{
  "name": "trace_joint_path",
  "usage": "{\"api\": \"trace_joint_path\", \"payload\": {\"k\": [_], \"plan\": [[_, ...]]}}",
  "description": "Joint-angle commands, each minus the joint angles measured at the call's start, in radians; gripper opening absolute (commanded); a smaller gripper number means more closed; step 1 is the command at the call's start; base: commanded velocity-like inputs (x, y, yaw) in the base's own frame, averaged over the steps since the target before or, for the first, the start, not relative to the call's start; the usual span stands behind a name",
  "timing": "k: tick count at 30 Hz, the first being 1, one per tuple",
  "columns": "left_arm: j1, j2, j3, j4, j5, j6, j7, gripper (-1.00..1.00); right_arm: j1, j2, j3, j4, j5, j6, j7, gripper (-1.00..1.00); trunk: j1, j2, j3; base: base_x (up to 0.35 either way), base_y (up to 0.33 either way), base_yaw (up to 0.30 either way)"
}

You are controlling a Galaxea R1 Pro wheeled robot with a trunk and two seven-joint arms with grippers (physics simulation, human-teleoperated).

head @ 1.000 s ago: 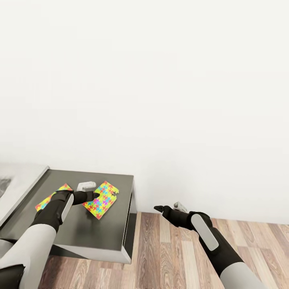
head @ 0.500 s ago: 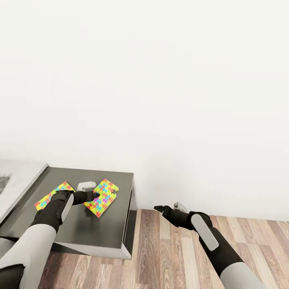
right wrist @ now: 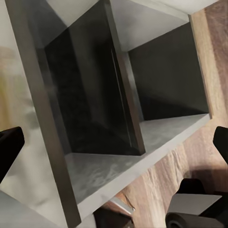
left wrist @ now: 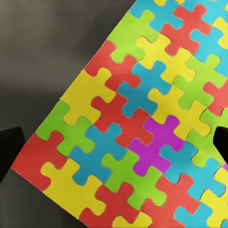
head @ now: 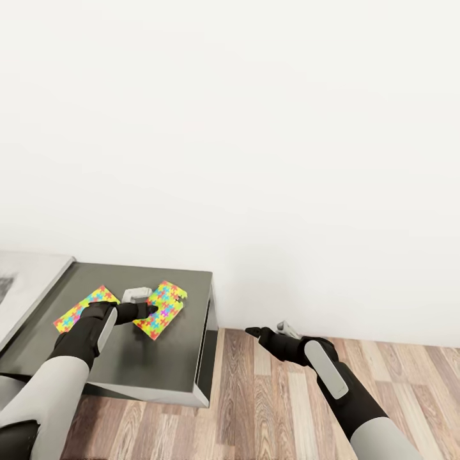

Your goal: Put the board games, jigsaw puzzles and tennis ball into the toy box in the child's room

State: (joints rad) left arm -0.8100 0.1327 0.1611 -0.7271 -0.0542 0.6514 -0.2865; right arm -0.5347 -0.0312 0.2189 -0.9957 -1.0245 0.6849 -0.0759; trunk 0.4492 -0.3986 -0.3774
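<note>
Dark grey cabinet (head: 153,358), two bright multicoloured jigsaw puzzles (head: 161,309), flat.

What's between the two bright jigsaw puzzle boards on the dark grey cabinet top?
In the head view, the left gripper and its black wrist sit between the left jigsaw puzzle and the right jigsaw puzzle on the dark grey cabinet.

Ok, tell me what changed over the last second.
Only the camera crept: the dark cabinet and the jigsaw puzzle sit slightly higher in the head view. Nothing was gripped or released. The left hand stays open over that puzzle, the right hand open above the floor.
</note>
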Motion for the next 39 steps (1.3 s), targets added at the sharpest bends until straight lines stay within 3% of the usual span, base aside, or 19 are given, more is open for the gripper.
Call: {"api": "trace_joint_path", "payload": {"k": [1,13,39], "plan": [[0.000,-0.001,0.003,0.014,0.002,0.006,-0.008,1.00,-0.001,-0.001,0.002,-0.001,-0.009,0.001,-0.008,1.00,0.001,-0.001,-0.004,0.000,0.000,0.000],[-0.019,0.003,0.005,-0.008,0.002,0.015,-0.010,1.00,-0.001,-0.002,0.005,-0.001,-0.009,-0.034,-0.007,1.00,0.001,-0.001,-0.021,0.000,0.000,0.000],[-0.047,0.002,0.007,-0.012,0.009,0.012,-0.023,1.00,-0.001,-0.004,0.008,-0.001,-0.009,-0.047,-0.004,1.00,0.001,-0.001,-0.022,0.000,0.000,0.000]]}}
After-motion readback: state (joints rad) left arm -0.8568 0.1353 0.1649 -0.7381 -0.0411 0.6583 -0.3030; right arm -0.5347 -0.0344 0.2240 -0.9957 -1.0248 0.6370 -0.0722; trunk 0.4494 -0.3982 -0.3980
